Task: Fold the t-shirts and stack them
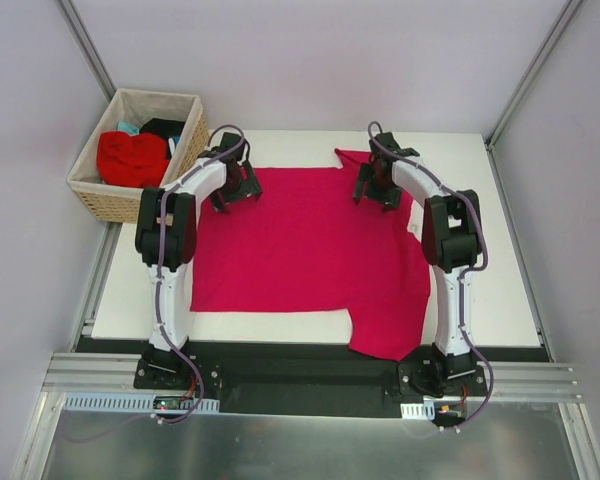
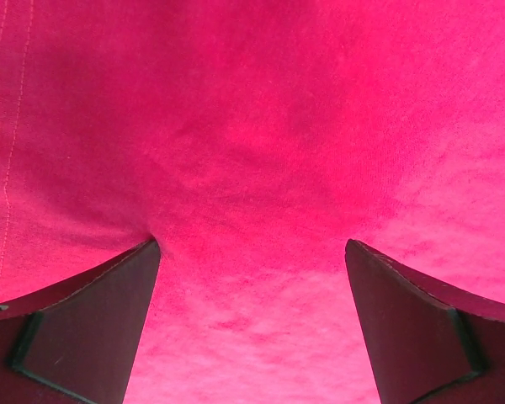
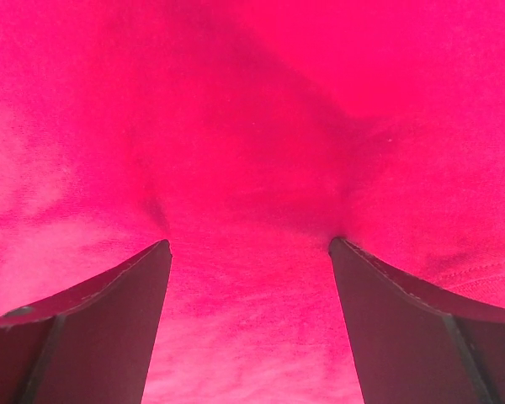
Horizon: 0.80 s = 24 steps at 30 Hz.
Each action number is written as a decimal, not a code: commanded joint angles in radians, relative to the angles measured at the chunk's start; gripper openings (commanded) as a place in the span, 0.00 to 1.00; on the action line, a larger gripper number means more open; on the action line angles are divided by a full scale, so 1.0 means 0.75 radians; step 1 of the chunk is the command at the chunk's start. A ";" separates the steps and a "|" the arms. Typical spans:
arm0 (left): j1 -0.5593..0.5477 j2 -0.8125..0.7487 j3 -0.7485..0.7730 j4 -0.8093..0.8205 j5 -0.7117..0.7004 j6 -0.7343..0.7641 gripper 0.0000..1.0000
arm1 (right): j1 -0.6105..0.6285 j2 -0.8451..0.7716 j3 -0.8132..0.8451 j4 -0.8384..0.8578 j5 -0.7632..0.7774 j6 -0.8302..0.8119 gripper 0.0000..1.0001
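Standing beside the rig, I see the left gripper (image 2: 251, 242) with its two dark fingers wide apart, and both tips pressing small dimples into the cloth. The right gripper (image 3: 248, 244) stands the same way, spread and holding nothing, with its tips sunk a little into the fabric. Between the fingers of each there is only smooth cloth, not yet pinched.

That cloth is the large crimson-pink cotton t-shirt (image 1: 300, 250), spread flat on the white rectangular table (image 1: 480, 290). Both grippers touch it along its far edge, the left at about 11 o'clock of the shirt and the right at about 1 o'clock. From them the body of the shirt runs toward 6 o'clock. One flap sticks out at 12 o'clock just beside the right gripper, and another hangs over the near table edge at 5 o'clock.

I judge that the folding of this first shirt is only beginning. Next, both jaws must close together on the cloth, taking both layers, and then carry the edge toward 6 o'clock.

At 10 o'clock, on the table's far left corner, the woven wicker basket (image 1: 95, 195) holds the bright red crumpled t-shirt (image 1: 130, 158), a black one (image 1: 165, 127) and a teal one (image 1: 128, 128), which wait their turn.
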 commanded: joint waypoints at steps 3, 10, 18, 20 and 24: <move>0.004 0.139 0.177 -0.034 0.100 0.017 0.92 | -0.076 0.128 0.140 -0.102 -0.052 0.045 0.81; 0.008 0.300 0.500 -0.091 0.188 0.005 0.92 | -0.123 0.212 0.300 -0.158 -0.064 0.036 0.81; 0.028 0.519 0.809 -0.112 0.302 -0.030 0.92 | -0.195 0.327 0.525 -0.174 -0.148 0.049 0.83; 0.037 0.568 0.868 -0.112 0.345 -0.044 0.92 | -0.215 0.353 0.549 -0.150 -0.185 0.049 0.83; 0.039 0.601 0.926 -0.098 0.366 -0.038 0.93 | -0.229 0.378 0.580 -0.109 -0.234 0.040 0.84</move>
